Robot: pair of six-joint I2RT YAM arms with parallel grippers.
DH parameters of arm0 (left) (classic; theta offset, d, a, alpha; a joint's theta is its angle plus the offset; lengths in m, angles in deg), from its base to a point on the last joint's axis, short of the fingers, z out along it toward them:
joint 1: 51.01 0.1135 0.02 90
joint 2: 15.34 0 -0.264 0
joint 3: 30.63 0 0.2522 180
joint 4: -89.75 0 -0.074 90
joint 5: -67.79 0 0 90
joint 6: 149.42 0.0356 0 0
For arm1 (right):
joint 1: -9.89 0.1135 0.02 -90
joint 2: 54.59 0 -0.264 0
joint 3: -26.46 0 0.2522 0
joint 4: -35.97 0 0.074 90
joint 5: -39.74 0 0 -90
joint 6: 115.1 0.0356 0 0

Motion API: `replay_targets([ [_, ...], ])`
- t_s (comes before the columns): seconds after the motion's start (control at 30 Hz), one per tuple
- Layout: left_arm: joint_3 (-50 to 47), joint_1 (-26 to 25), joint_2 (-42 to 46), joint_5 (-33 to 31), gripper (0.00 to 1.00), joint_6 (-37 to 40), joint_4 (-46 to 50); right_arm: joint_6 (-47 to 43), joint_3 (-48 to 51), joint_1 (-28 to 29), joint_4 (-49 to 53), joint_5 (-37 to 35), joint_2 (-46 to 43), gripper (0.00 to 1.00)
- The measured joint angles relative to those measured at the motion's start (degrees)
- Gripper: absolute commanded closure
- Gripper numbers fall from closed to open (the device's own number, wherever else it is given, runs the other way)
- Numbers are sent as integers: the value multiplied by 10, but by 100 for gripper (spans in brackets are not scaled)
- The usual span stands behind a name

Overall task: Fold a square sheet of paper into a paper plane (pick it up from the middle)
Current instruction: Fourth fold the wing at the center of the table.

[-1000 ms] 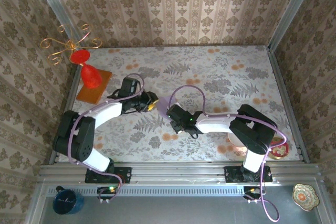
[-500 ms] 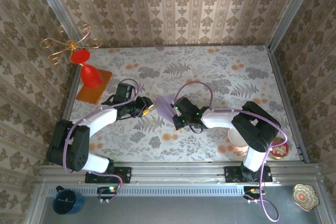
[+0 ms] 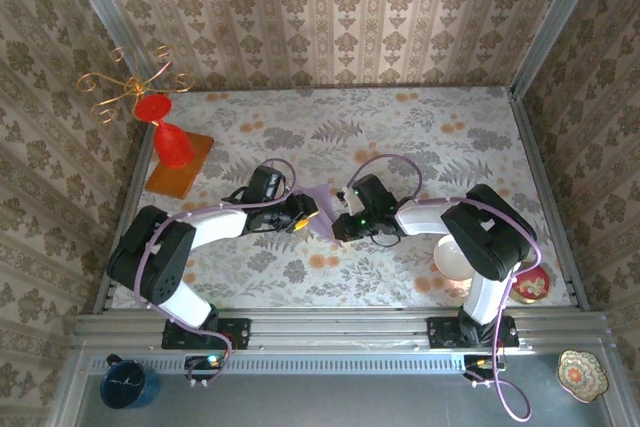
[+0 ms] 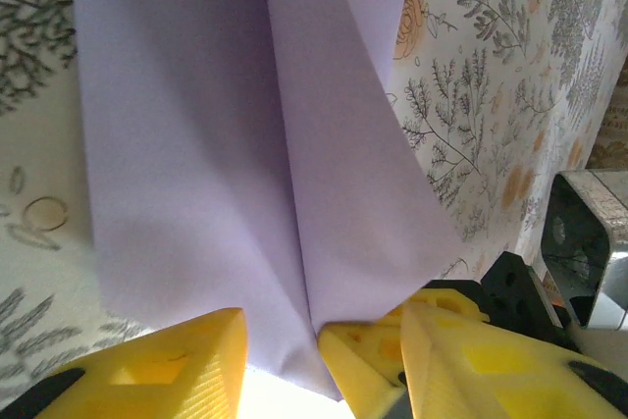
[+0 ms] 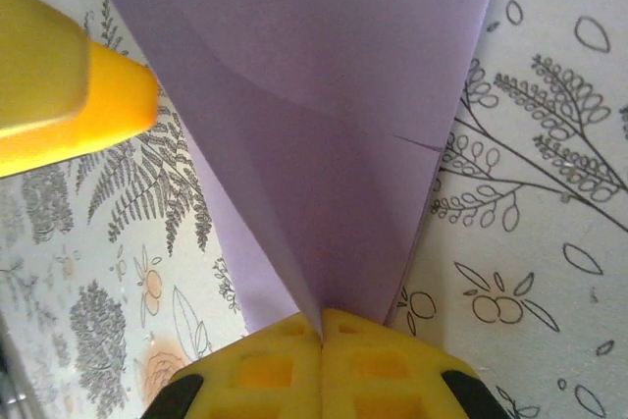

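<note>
The square sheet of paper [image 3: 320,196], pale lilac, is folded along a middle crease and rests at the table's centre. My right gripper [image 5: 322,326] is shut on the crease's lower end, with both flaps [image 5: 324,95] spreading away from it. My left gripper [image 4: 324,313] faces it from the left. Its yellow fingers [image 4: 157,370] stand apart on either side of the paper's [image 4: 196,144] bottom edge, not pressing it. The right gripper's fingers [image 4: 361,365] show between them. One left finger [image 5: 78,95] appears in the right wrist view.
A red vase [image 3: 172,143] stands on an orange mat [image 3: 188,175] at the far left, beside a gold wire stand [image 3: 128,87]. A white bowl [image 3: 452,259] and a small red dish [image 3: 528,285] sit near the right arm's base. Papered walls [image 3: 340,7] enclose the floral table [image 3: 430,137].
The left gripper has swung right and closed in on the paper, its jaws spreading wider. The right gripper has turned almost on the spot and stayed shut.
</note>
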Motion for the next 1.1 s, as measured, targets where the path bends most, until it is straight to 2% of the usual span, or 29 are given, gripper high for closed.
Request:
replay_targets([
  [0.13, 0, -7, -13, 4, 55, -3, -31, 16, 5, -18, -11, 43, 8, 93],
  [0.37, 0, -19, -14, 5, 64, -2, -47, 41, 11, -40, -36, 96, 22, 92],
  [0.5, 1, -19, -17, 3, 66, 0, -45, 53, 15, -49, -50, 118, 27, 91],
  [1.1, 63, -28, -67, -9, 62, 39, 35, 55, 17, -51, -60, 133, 28, 82],
])
